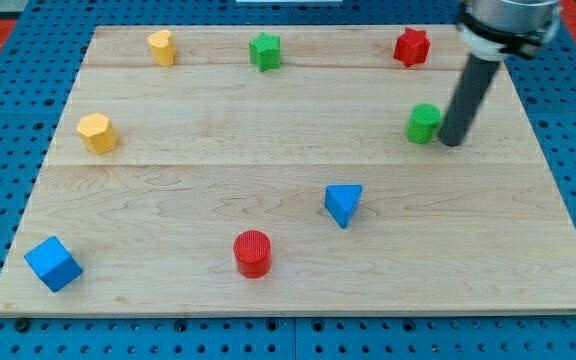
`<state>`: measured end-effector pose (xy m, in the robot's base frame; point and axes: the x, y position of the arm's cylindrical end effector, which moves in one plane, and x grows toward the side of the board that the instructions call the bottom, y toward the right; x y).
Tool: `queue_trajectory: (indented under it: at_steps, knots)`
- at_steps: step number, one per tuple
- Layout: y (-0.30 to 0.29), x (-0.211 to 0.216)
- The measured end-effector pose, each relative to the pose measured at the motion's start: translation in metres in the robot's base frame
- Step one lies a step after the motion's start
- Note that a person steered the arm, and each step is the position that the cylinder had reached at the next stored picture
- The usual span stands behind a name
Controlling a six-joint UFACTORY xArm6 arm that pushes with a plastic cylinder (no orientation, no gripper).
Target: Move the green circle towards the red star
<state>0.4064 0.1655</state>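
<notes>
The green circle [423, 123] sits on the wooden board at the view's right, below the red star [411, 47], which lies near the board's top edge. My tip [451, 141] rests on the board just to the right of the green circle, touching or nearly touching its right side. The dark rod rises from the tip toward the view's top right.
A green star [264, 51] and a yellow block [162, 47] lie along the top edge. A yellow hexagon [97, 132] is at the left. A blue triangle [343, 204], a red circle [252, 252] and a blue cube [52, 263] lie lower down.
</notes>
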Motion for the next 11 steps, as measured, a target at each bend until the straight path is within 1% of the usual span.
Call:
queue_trajectory:
  at_steps: [1,2,3,5,6,7,8,9,10,11]
  knots:
    - [-0.034,-0.015]
    - [-0.011,-0.035]
    - [-0.001,-0.046]
    - [0.017,-0.046]
    - [0.035,-0.044]
    - [0.040,-0.050]
    - [0.022,-0.062]
    - [-0.042,-0.046]
    - [-0.064,-0.018]
    - [-0.115,-0.025]
